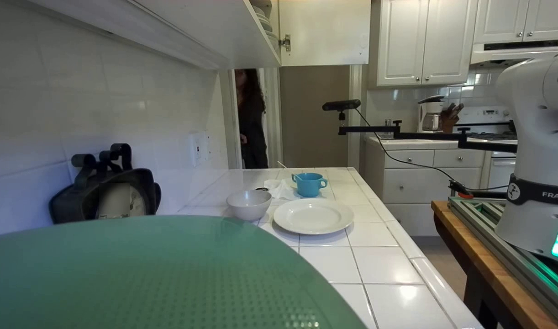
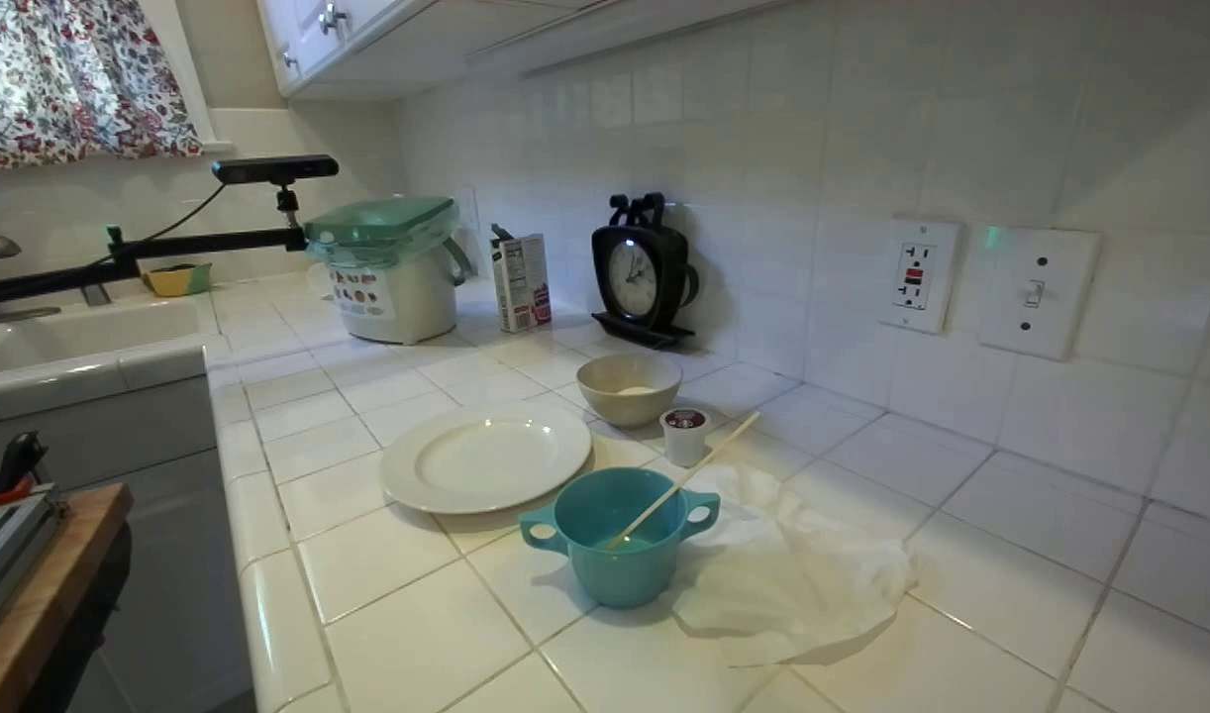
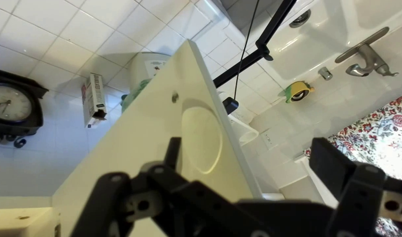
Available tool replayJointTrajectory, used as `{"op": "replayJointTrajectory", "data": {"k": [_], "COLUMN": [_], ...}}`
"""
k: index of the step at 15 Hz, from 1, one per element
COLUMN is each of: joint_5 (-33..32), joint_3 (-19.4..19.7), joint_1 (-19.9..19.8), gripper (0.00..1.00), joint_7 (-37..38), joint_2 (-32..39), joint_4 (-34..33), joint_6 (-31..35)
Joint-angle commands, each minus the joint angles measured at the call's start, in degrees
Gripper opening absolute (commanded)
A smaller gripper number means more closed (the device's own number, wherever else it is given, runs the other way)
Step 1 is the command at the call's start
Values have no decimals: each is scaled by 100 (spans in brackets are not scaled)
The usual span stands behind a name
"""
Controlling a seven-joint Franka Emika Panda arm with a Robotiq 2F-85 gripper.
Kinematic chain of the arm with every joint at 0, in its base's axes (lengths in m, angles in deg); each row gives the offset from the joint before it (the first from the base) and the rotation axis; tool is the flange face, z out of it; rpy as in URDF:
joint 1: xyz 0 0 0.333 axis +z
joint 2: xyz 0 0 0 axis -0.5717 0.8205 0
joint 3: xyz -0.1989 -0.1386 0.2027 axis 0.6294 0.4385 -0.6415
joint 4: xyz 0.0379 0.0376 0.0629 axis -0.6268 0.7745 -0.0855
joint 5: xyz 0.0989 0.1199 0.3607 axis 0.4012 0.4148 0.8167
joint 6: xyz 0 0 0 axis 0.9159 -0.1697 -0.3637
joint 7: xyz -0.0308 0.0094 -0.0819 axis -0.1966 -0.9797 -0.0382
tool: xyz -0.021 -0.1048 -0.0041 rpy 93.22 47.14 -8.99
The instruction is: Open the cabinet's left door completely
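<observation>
The Robotiq gripper (image 3: 250, 154) looms nearest in the wrist view, its fingers (image 3: 331, 164) wide apart. The left door (image 3: 155, 131) of the cabinet (image 3: 10, 210) stands open, its edge visible between them.

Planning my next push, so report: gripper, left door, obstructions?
Gripper open. Left door standing open, full opening unconfirmed. Black camera arm beyond it, likely below its swing.

White wall-hung kitchen cabinet (image 1: 201, 27), pale cream inside: underside and part of open front visible in an exterior view. Plain, flat, pale slab left door (image 3: 158, 118): standing open, inner face exposed in the wrist view; full opening unconfirmed.
</observation>
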Motion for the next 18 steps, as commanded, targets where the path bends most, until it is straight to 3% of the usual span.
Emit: {"op": "replayJointTrajectory", "data": {"k": [1, 10, 18], "joint_5": [414, 961, -530], "joint_3": [-190, -488, -562], "joint_1": [-23, -97, -944], "gripper": [100, 100, 100], "joint_7": [-102, -131, 752], "joint_2": [181, 510, 520], "joint_4": [-43, -75, -759], "joint_6": [-102, -199, -1265]}}
